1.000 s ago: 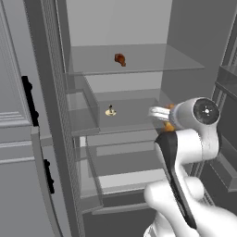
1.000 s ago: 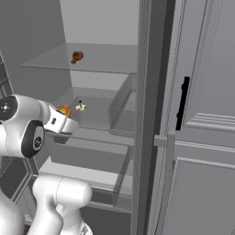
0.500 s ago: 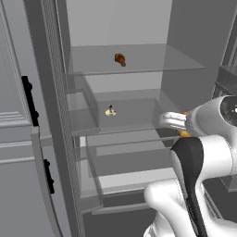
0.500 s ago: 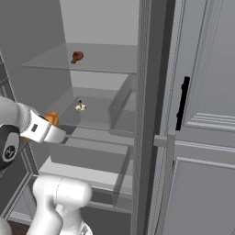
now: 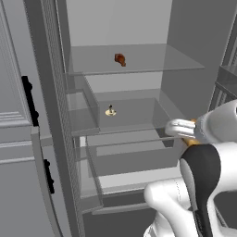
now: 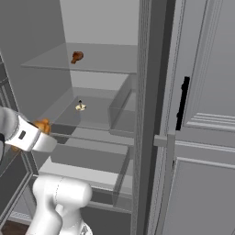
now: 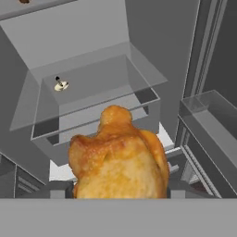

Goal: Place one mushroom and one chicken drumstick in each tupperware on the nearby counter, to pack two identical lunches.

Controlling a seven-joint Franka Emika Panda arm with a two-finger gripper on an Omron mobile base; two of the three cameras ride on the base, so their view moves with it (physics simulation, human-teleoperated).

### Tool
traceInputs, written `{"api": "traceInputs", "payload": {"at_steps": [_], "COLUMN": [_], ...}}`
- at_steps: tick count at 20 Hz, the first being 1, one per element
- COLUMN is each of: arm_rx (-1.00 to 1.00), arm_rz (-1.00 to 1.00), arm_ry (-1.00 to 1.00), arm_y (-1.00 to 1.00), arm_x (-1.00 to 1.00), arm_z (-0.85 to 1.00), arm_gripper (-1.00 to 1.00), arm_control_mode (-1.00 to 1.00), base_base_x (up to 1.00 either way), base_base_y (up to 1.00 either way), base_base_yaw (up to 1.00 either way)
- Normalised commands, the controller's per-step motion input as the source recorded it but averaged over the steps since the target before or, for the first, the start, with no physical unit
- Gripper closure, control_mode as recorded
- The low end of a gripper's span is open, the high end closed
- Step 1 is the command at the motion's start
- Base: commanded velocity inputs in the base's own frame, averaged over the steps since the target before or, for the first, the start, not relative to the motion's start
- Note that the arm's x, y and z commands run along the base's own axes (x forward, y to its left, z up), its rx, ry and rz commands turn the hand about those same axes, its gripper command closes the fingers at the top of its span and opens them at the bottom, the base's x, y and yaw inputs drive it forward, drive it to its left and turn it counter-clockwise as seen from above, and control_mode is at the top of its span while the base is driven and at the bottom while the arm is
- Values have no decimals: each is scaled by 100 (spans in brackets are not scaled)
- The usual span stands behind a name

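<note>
Tool (image 7: 121, 196) pinches a golden chicken drumstick (image 7: 119, 157), apparently between both fingers, though the meat hides them. Second drumstick (image 5: 120, 59) on upper fridge shelf; mushroom (image 5: 110, 111) on the shelf below.

2 chicken drumsticks: one big golden drumstick (image 7: 118, 157) right at the hand camera, one brown drumstick (image 5: 120, 59) on the upper glass shelf (image 5: 152, 60). 1 mushroom (image 5: 110, 111) on the clear shelf (image 5: 83, 111) below. 2 dark door handles (image 5: 30, 99) on the left panel.
</note>
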Motion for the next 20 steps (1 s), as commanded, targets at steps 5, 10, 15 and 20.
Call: {"api": "traceInputs", "payload": {"at_steps": [5,10,15,20], "arm_rx": [0,0,0,0], "arm_rz": [4,4,0,0], "arm_ry": [6,3,0,0], "arm_y": [0,0,0,0], "arm_x": [-17,-19,0,0], "arm_z": [0,0,0,0], "arm_gripper": [100,100,100,100], "arm_control_mode": [-100,100,100,100], "base_base_x": [0,-8,-64,-79], "base_base_y": [0,0,4,27], "base_base_yaw": [0,1,7,8]}}
